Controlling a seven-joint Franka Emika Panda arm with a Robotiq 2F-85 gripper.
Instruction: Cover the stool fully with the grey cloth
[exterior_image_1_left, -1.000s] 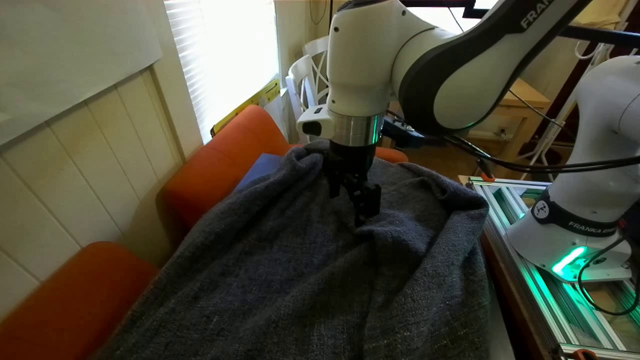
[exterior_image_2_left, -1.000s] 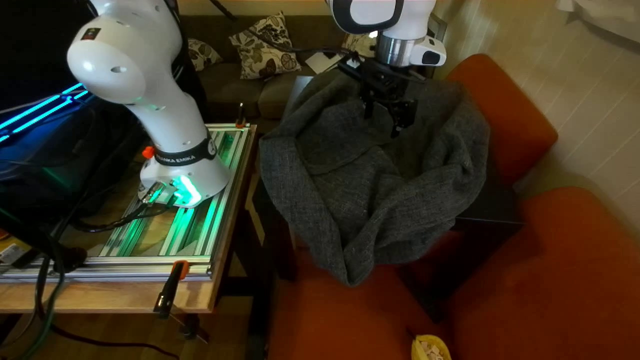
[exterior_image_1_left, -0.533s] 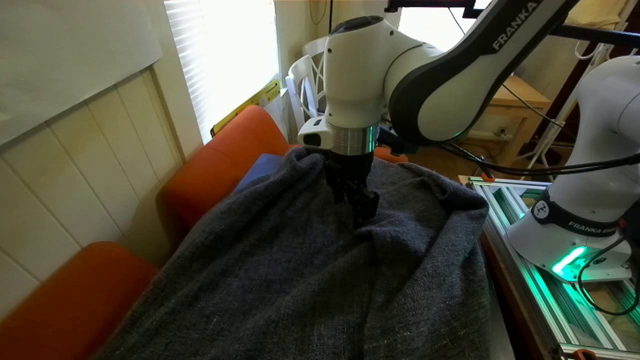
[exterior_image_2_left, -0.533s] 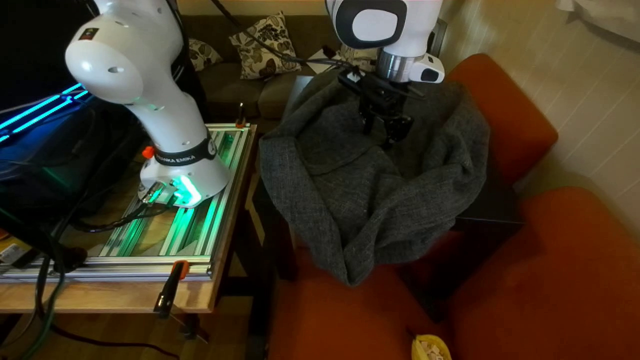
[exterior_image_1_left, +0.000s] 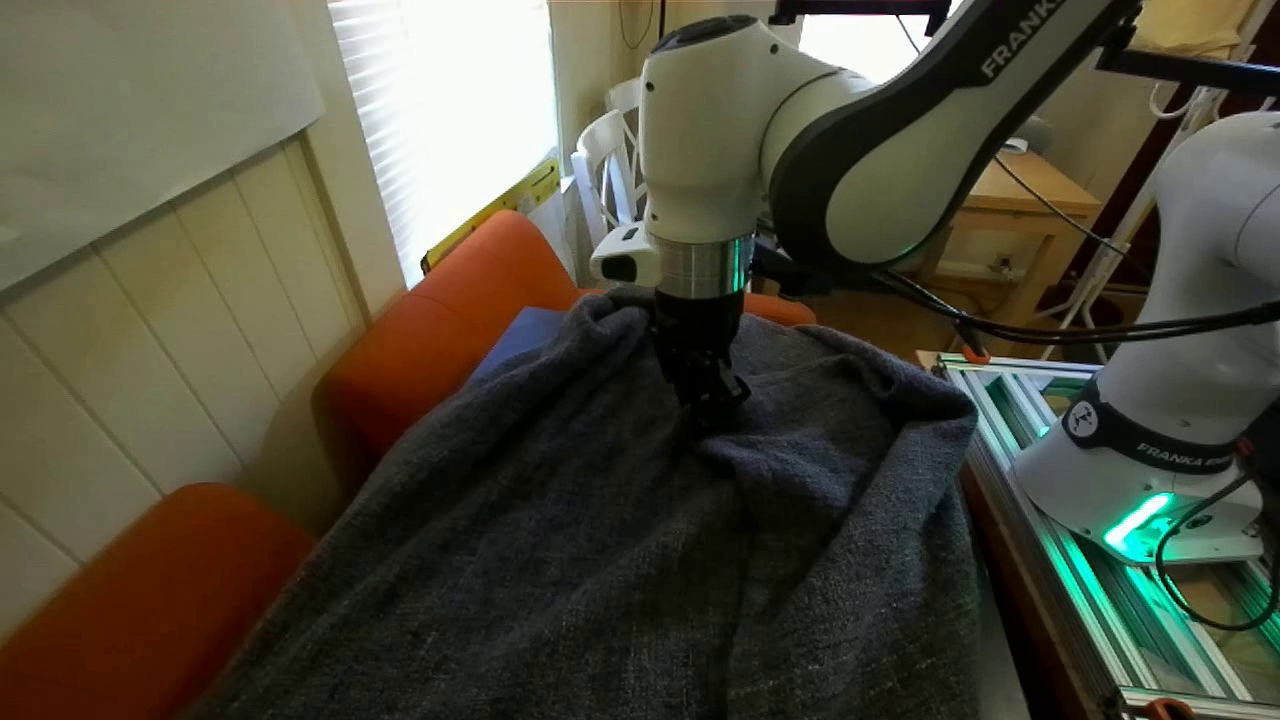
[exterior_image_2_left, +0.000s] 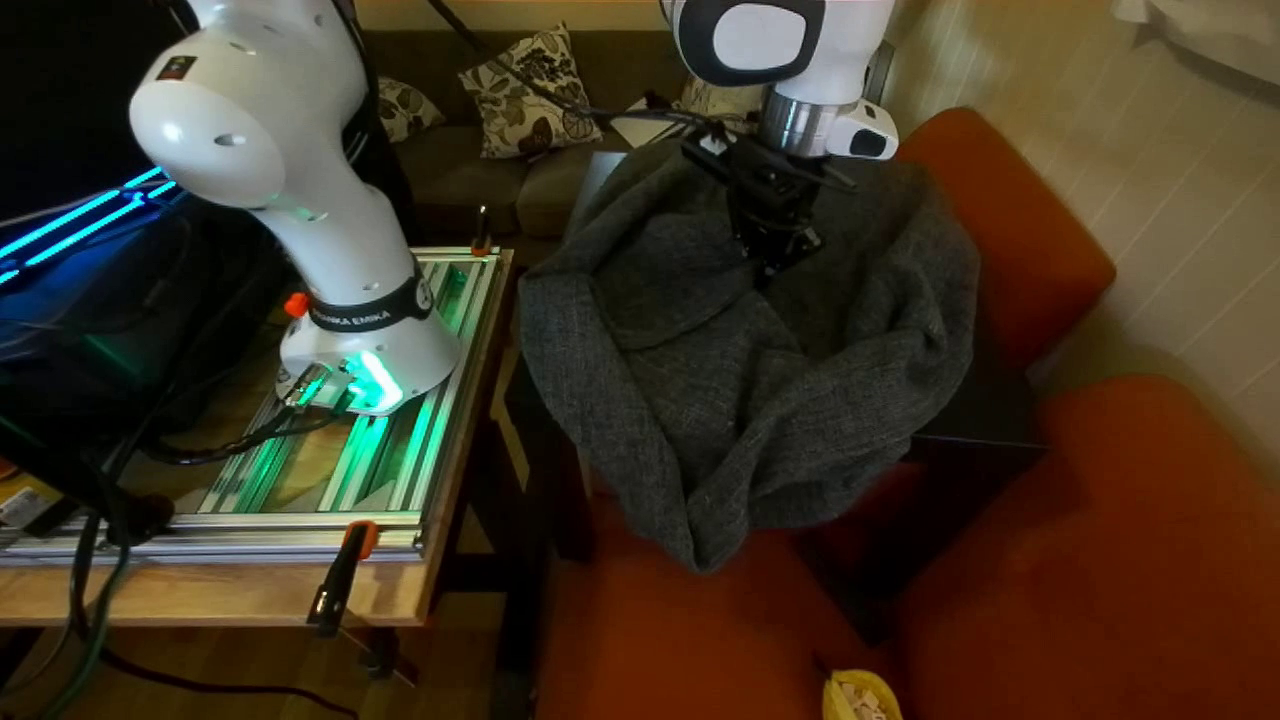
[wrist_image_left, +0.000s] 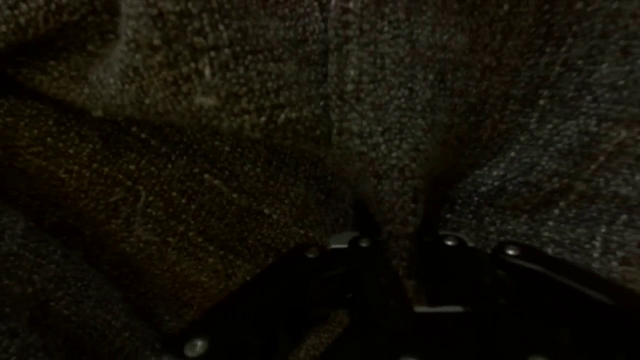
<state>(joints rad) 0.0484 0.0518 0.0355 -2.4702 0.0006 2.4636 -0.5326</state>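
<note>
orange sofa (exterior_image_2_left: 1150, 530): sits between the grey cloth (exterior_image_2_left: 740, 385) and the wall (exterior_image_2_left: 1150, 190), hemming you in there, and spreads below the cloth's lowest hanging fold.
dark furniture (exterior_image_2_left: 988, 415): stands under the cloth, and you see one corner of its top left bare.
bench (exterior_image_2_left: 260, 592): near the cloth's opposite side, carrying your arm's base (exterior_image_2_left: 400, 350), with a clamp (exterior_image_2_left: 340, 585) at its edge.
cable (exterior_image_1_left: 1090, 337): slung from beside your wrist (exterior_image_1_left: 703, 268) across the front of the base.
yellow container (exterior_image_2_left: 834, 700): on the orange sofa, pale pieces (exterior_image_2_left: 866, 702) inside, well apart from the cloth.
grey cloth: heaped over the dark furniture in thick folds, directly under your hand (wrist_image_left: 397, 217).
hand: clenched on a narrow ridge of the cloth, its jaws nearly together in your dim wrist view.
since a second ago: your jaws stood apart then and have now drawn in; the crease by their tips has shifted slightly, while the cloth's outer folds lie as they did.
</note>
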